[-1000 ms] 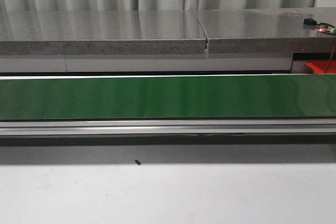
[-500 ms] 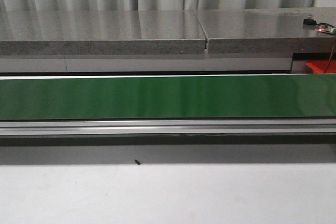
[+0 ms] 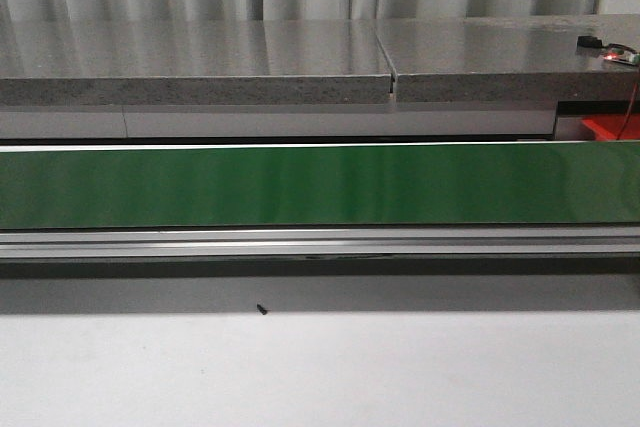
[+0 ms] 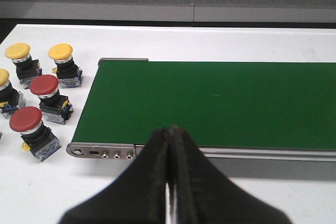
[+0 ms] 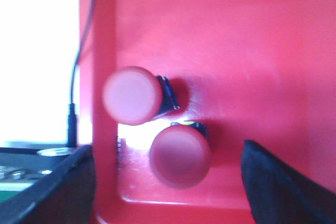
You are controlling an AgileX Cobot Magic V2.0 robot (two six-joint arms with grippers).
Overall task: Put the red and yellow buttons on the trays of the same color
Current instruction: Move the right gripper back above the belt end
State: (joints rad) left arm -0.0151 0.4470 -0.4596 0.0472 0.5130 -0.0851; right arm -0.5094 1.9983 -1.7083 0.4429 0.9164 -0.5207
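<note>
In the left wrist view, two red buttons (image 4: 44,84) (image 4: 25,119) and yellow buttons (image 4: 17,51) (image 4: 60,52) stand on the white table beside the end of the green belt (image 4: 210,103). My left gripper (image 4: 171,129) is shut and empty, hanging over the belt's near edge, apart from the buttons. In the right wrist view, my right gripper (image 5: 168,182) is open over the red tray (image 5: 236,51). Two red buttons (image 5: 131,95) (image 5: 180,156) lie in that tray, one between the spread fingers (image 5: 283,182), untouched. The yellow tray is out of view.
The front view shows the long green conveyor belt (image 3: 320,185), its metal rail (image 3: 320,242), a grey stone counter (image 3: 200,57) behind, and a corner of the red tray (image 3: 610,127) at far right. A black cable (image 5: 73,114) runs beside the tray.
</note>
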